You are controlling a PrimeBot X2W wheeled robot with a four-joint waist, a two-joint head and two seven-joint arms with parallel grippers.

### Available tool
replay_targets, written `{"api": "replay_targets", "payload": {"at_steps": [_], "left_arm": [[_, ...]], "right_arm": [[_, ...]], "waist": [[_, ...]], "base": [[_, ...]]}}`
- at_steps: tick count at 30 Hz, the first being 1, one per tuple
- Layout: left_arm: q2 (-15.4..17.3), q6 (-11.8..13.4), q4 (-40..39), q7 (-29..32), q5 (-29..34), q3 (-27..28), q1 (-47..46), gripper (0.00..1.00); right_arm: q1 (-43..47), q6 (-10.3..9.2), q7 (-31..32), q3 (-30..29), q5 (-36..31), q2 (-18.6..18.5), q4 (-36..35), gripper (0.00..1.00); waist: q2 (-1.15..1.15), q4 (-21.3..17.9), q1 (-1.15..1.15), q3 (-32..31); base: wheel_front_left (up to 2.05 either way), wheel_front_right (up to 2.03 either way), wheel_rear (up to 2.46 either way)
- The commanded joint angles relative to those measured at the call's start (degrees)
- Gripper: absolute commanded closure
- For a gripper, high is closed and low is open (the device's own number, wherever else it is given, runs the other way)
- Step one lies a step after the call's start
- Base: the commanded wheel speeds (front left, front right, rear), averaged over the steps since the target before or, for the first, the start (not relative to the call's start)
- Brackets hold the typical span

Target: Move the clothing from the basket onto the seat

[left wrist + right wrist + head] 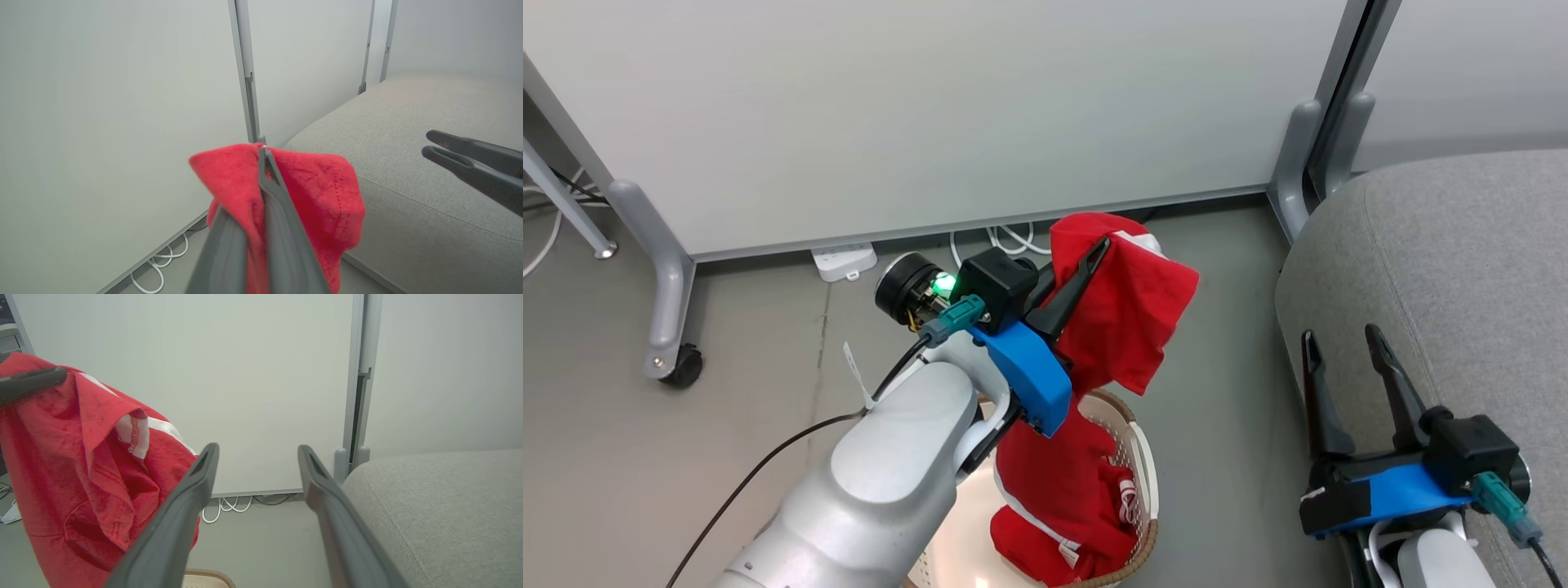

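left gripper [1099, 247] was clamped on the red sportswear garment [1131, 302], holding it up over the basket [1141, 457]; garment's lower folds lay inside the basket; right gripper [1339, 336] had fingers apart, empty, at the grey seat [1470, 261] edge; seat sat right of the basket, bare floor between.

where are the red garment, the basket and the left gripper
red garment [1131, 306], head view, on the raised fold beside the fingers
basket [1134, 449], head view, on its perforated white right wall
left gripper [1101, 245], head view, at the fingertips pinching the fabric
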Motion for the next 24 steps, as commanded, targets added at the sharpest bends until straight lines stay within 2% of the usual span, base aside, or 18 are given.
{"api": "replay_targets", "payload": {"at_steps": [1, 16, 24], "left_arm": [[0.1, 0.4, -0.4, 0.1, -0.3, -0.2, -0.3, 1.00], [0.1, 1.5, -1.3, 0.7, -2.1, -2.8, -0.1, 1.00], [0.2, 1.9, -0.8, 0.6, -2.1, -3.1, -0.9, 1.00]], "right_arm": [[1.1, -0.02, 0.0, 0.2, 0.2, 0.2, 0.3, 0.00], [3.1, -0.02, 0.0, 4.2, 0.5, 0.5, 0.1, 0.00], [2.8, -0.02, 0.0, 9.7, 0.6, 0.4, -0.8, 0.00]], "waist": [[0.00, 0.2, 0.01, -0.9], [0.00, 1.1, 0.01, -3.0], [0.00, 1.4, 0.01, -2.0]], "base": [[0.00, 0.00, 0.00], [0.00, 0.00, 0.00], [0.00, 0.00, 0.00]]}}
